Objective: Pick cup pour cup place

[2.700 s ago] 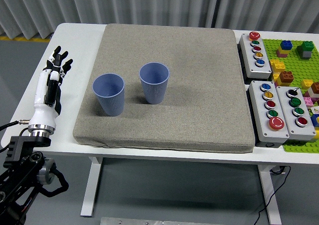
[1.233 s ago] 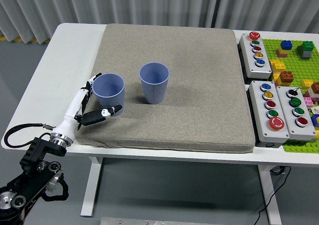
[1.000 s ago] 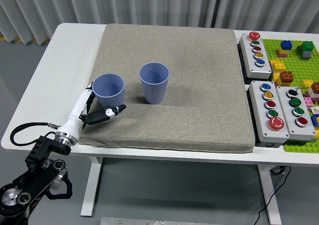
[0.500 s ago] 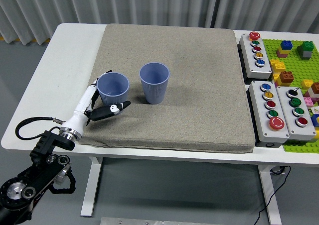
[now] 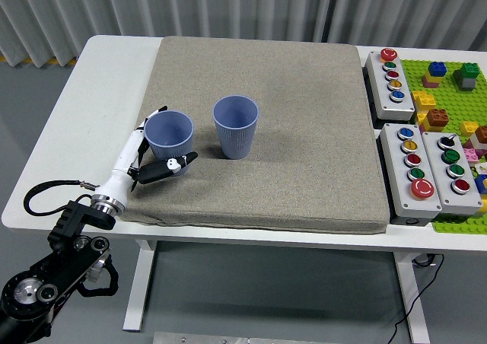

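Head view: the left hand [image 5: 151, 151] reaches in from seven o'clock and cups the left blue cup [image 5: 170, 138], fingers curled around its far side, thumb against its near wall. The second blue cup [image 5: 235, 125] stands upright at its three o'clock on the grey mat [image 5: 304, 131].

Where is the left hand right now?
In the head view, the left hand wraps the left blue cup on the grey mat's left side.

Left hand [image 5: 149, 155]: slim white shell w/ black fingers, white tips on a few. Silver ring at wrist. Black forearm below, w/ round metal-capped joints & small screws. Thin black cable loops out beside wrist.
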Controlling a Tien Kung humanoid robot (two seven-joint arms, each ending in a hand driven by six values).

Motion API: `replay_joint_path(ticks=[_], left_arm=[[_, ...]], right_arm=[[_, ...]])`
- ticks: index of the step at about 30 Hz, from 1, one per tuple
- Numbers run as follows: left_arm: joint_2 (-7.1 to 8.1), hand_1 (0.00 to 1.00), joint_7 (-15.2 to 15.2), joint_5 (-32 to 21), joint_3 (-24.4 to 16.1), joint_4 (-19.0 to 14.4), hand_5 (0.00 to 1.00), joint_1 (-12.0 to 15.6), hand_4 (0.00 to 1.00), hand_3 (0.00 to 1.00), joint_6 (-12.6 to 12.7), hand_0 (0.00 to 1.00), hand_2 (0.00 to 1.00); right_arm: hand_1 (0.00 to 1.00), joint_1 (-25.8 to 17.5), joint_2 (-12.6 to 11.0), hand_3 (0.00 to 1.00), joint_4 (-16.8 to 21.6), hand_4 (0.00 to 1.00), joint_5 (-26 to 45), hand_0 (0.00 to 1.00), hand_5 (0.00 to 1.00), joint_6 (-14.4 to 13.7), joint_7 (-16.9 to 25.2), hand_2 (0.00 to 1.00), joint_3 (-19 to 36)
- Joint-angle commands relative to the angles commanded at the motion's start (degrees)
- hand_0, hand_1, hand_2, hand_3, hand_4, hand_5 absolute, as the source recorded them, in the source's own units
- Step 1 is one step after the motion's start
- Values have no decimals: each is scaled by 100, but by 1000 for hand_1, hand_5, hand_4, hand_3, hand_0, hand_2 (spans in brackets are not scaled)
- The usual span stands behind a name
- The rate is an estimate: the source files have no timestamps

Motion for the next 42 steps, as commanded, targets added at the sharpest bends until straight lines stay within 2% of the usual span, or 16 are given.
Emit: replay_joint_path(ticks=[4, 5, 10, 11, 16, 17, 26, 30, 36, 42], left_arm=[[-13, 648, -12, -12, 21, 0, 266, -22, 956, 901, 32, 726, 747], [-16, 607, -11, -16, 29, 3, 266, -29, 950, 780, 33, 686, 699], [-25, 607, -17, -77, 77, 15, 266, -35, 950, 780, 77, 686, 699], [-31, 556, -20, -91, 86, 17, 260, -36, 931, 637, 95, 653, 608], [-44, 556, -48, -122, 111, 9, 260, -31, 931, 637, 200, 653, 608], [-45, 496, -55, -130, 116, 7, 224, -28, 888, 534, 221, 599, 517], [-24, 490, -40, 37, 39, -162, 223, 19, 884, 530, 318, 586, 511], [71, 490, 71, 312, -73, -336, 232, -43, 903, 529, 257, 590, 512], [362, 489, 509, 1023, -61, -445, 220, -417, 902, 530, -21, 588, 513], [589, 486, 768, 1448, 50, -587, 215, -799, 896, 533, -257, 587, 514]], right_arm=[[605, 10, -2, 588, 0, 2, 6, 641, 2, -1, 0, 510, -6], [605, 12, -2, 588, 0, 2, 9, 641, 2, 0, 0, 510, -7], [605, 17, -2, 588, 0, 2, 18, 641, 2, -2, 0, 510, -13], [604, 18, -2, 588, 0, 2, 23, 640, 2, -3, -1, 510, -18], [604, 17, -3, 588, 0, 2, 17, 640, 2, 0, -2, 510, -17], [605, 17, -3, 588, 0, 2, 15, 641, 2, 1, -2, 510, -16], [605, 11, -2, 588, 0, 2, 15, 640, 2, -3, -2, 509, -10], [604, 7, -12, 587, -3, 2, 19, 640, 2, -5, 9, 510, -7], [605, 10, -29, 588, -4, 2, 51, 640, 2, -15, 16, 510, -21], [604, 1, -40, 588, -3, 2, 88, 641, 2, -27, 12, 510, -43]])
